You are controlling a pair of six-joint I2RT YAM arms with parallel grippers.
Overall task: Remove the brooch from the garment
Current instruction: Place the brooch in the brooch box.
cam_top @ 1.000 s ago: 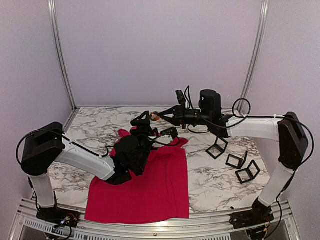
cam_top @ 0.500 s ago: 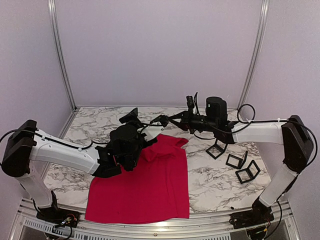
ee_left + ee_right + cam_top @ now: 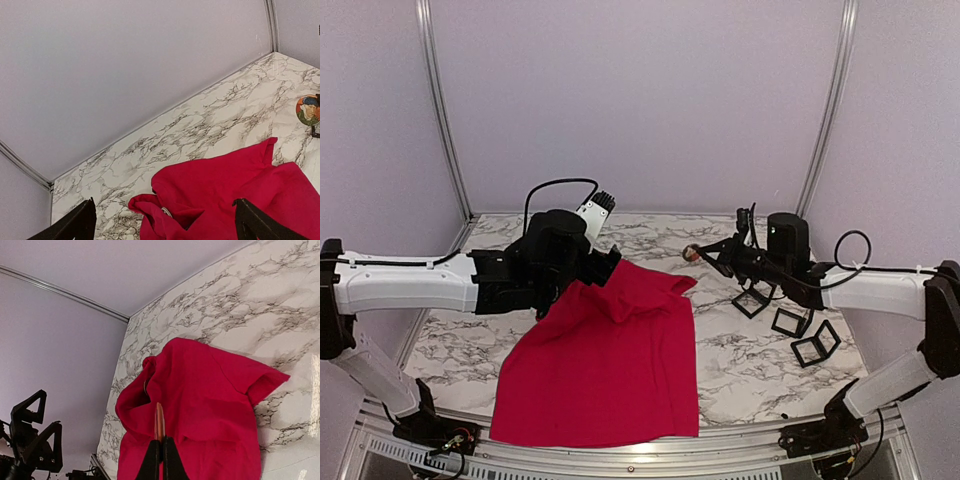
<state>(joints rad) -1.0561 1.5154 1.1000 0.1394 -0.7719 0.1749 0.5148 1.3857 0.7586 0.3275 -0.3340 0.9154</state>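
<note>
I count one red T-shirt [image 3: 610, 360], one round brooch [image 3: 690, 252] and three small black frames [image 3: 792, 321], which are grouped on the marble table [image 3: 750, 375] to my right. My right gripper [image 3: 160, 444] has its fingers pinched together on the brooch. It is edge-on to my wrist camera and held in the air clear of the shirt, just past its far right sleeve. My left gripper [image 3: 164, 212] has its fingers spread wide, gripping nothing. The shirt's bunched collar end lies low between them.
</note>
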